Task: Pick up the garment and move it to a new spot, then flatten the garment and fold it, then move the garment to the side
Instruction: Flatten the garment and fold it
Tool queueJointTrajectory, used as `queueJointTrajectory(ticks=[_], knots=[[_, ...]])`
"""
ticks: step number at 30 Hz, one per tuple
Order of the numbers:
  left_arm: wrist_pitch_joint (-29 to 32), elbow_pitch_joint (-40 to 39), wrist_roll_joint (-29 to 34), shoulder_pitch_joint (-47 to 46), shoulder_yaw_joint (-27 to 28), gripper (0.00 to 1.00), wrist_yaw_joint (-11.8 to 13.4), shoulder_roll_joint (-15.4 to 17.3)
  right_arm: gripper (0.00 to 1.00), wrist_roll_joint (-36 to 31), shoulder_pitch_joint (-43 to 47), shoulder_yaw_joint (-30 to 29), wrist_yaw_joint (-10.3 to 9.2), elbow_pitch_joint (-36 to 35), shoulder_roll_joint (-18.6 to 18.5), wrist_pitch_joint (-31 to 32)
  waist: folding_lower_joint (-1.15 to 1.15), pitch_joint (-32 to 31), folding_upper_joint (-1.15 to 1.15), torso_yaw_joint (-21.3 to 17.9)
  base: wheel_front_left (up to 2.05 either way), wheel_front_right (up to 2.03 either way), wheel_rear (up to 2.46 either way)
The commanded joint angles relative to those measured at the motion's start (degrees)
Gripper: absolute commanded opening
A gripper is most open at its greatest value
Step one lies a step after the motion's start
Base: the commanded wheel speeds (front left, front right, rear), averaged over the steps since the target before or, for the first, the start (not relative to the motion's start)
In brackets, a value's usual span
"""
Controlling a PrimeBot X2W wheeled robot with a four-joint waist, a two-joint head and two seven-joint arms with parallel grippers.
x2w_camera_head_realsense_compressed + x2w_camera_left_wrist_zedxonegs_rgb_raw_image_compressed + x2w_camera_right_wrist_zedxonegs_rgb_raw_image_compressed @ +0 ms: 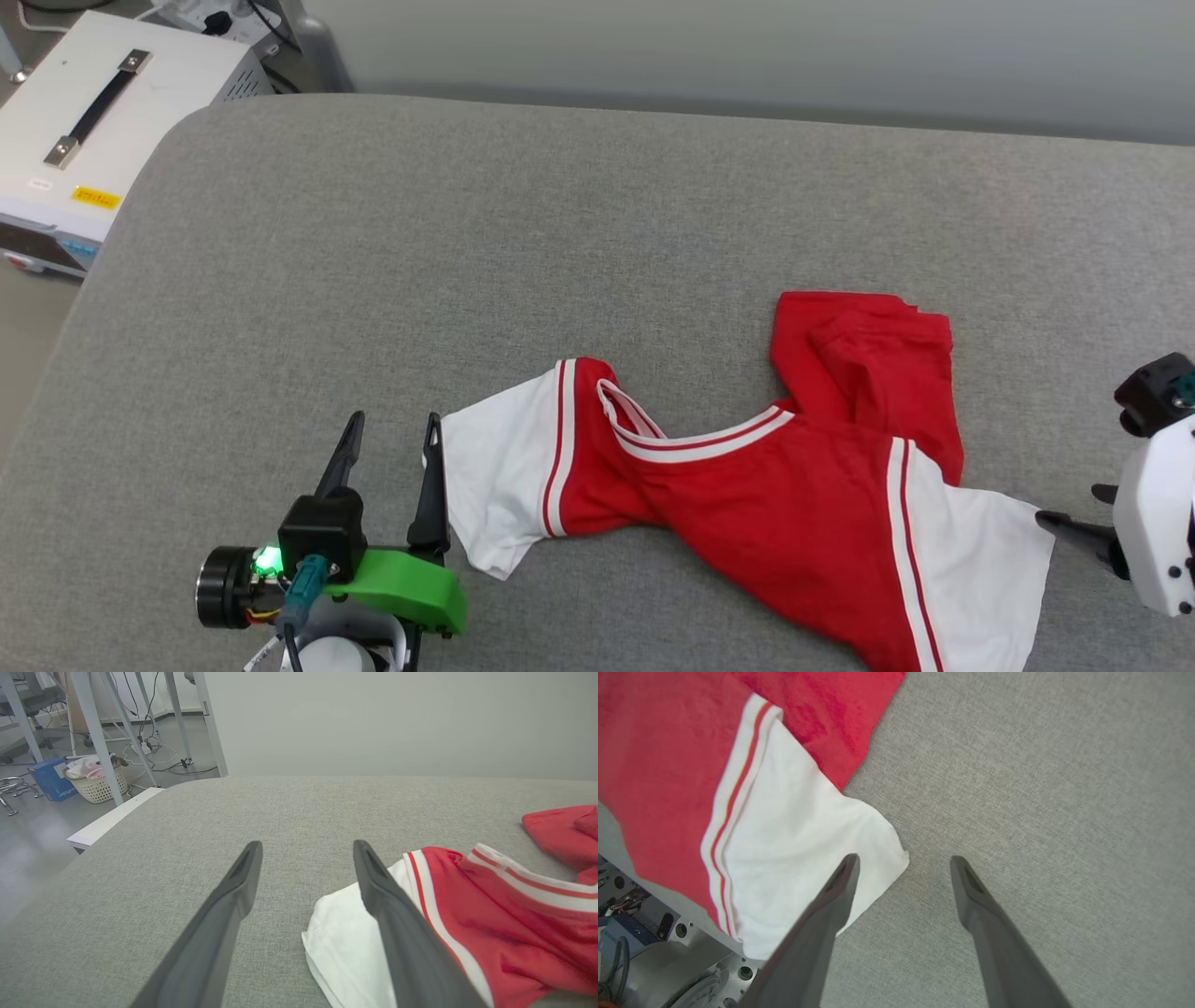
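I see jersey [747, 467] rumpled on grey pad [373, 233], left gripper [393, 417] spread, empty, just beside white sleeve [485, 485], right gripper [904, 858] spread, empty, at other sleeve [798, 849] corner

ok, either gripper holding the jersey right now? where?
Nothing held. Left gripper and right gripper both open, one at each white-sleeved end of the red jersey.

Grey fabric surface [373, 233], pale wall [397, 718], wicker basket [99, 786]
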Motion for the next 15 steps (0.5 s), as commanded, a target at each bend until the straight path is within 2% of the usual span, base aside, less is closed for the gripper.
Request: queueJointTrajectory(ticks=[1, 7, 10, 15], knots=[[-0.34, -0.11, 0.53, -1.42, -0.15, 1.00, -0.38, -0.35, 1.00, -0.56, -0.92, 0.83, -0.05, 1.49, 1.20, 0.38, 0.00, 1.84, 0.00, 1.17, 0.00, 0.00, 0.00], [-0.34, -0.08, 0.52, -2.87, -0.25, 1.00, -0.32, -0.51, 1.00, -2.96, -3.12, 5.89, -0.05, 8.26, 4.91, -1.11, 0.00, 4.44, 0.00, 2.57, 0.00, 0.00, 0.00], [-0.34, 0.21, 0.50, -3.29, -0.30, 1.00, -0.30, -0.56, 1.00, -3.84, -2.80, 10.75, -0.05, 10.95, 5.85, -0.91, 0.00, 4.79, 0.00, 3.01, 0.00, 0.00, 0.00], [-0.34, 0.60, 0.38, -3.18, -0.06, 1.00, 0.02, -0.63, 1.00, -0.81, -1.90, 15.90, -0.05, 13.01, 7.19, -1.77, 0.00, 4.25, 0.00, 2.94, 0.00, 0.00, 0.00]])
